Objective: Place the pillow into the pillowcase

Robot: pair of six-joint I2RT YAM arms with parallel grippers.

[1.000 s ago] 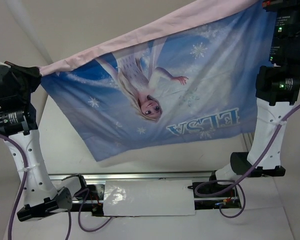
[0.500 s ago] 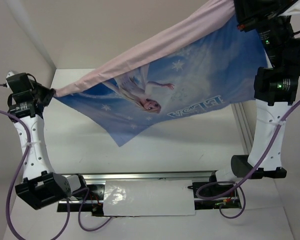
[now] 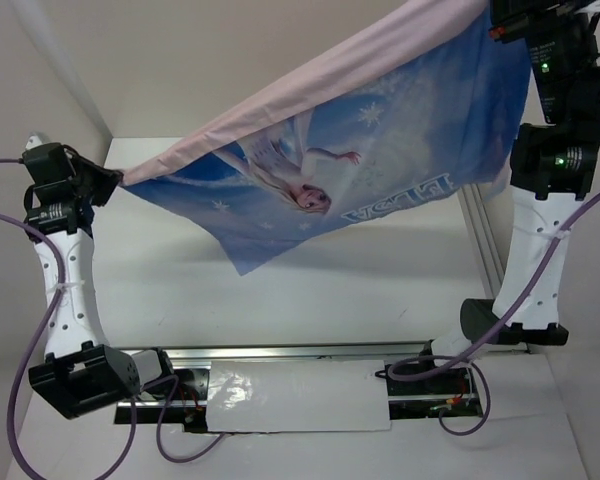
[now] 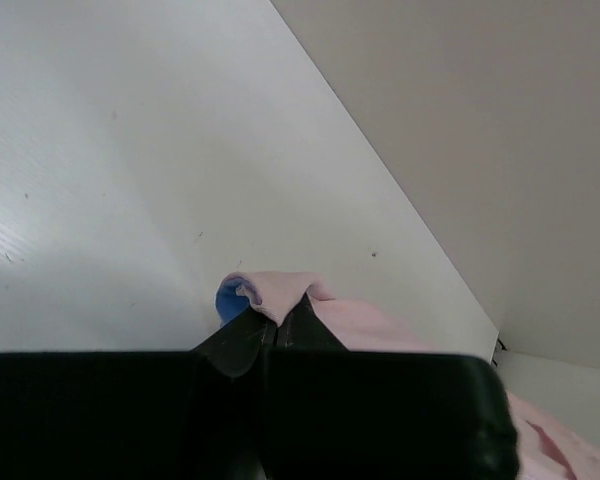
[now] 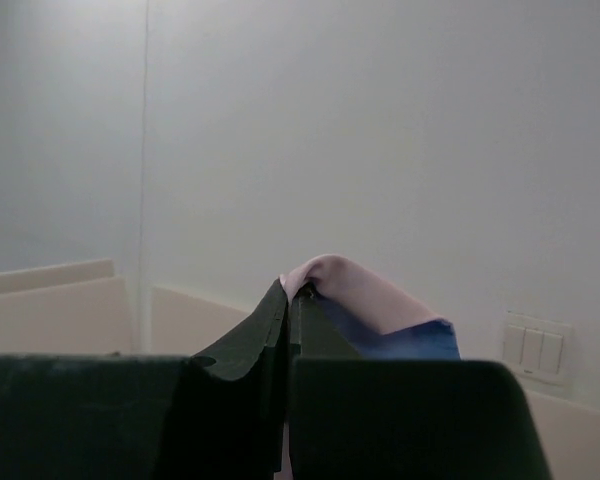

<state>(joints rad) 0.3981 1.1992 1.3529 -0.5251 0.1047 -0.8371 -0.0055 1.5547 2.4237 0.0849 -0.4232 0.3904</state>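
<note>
Pillowcase (image 3: 360, 170) cloth hangs stretched in the air between the two arms, well above a white table (image 3: 180, 290). Its pink reverse forms the upper edge and its blue face is turned toward the overhead camera.

The table is plain white and matte. It meets a beige wall (image 3: 230, 60) at the far side and more beige panel on the left. A metal rail (image 3: 310, 352) runs along the near edge between the arm bases, with a glossy white plate (image 3: 300, 395) just in front of it. Purple cables (image 3: 35, 330) loop from both arms.

The right wrist view shows a pale wall and one switch plate (image 5: 535, 350) with three rockers.

There is one pillowcase and there are two arms. The cloth carries one cartoon figure (image 3: 300, 185) and several snowflakes (image 3: 370, 112).

White lettering (image 3: 405, 195) on the blue face reads "ELSA", upside down from this view and partly creased.

The left gripper (image 3: 115, 182) is clamped on the low left corner of the pillowcase. In its wrist view, pink and a bit of blue cloth poke out between the closed fingers.

The right gripper (image 3: 505, 18) is pinched tight on the high right corner at the top of the overhead view. Its wrist view shows a pink and blue fold pressed between the fingertips.

The cloth's lowest free corner droops toward the table; whether it touches cannot be told.
</note>
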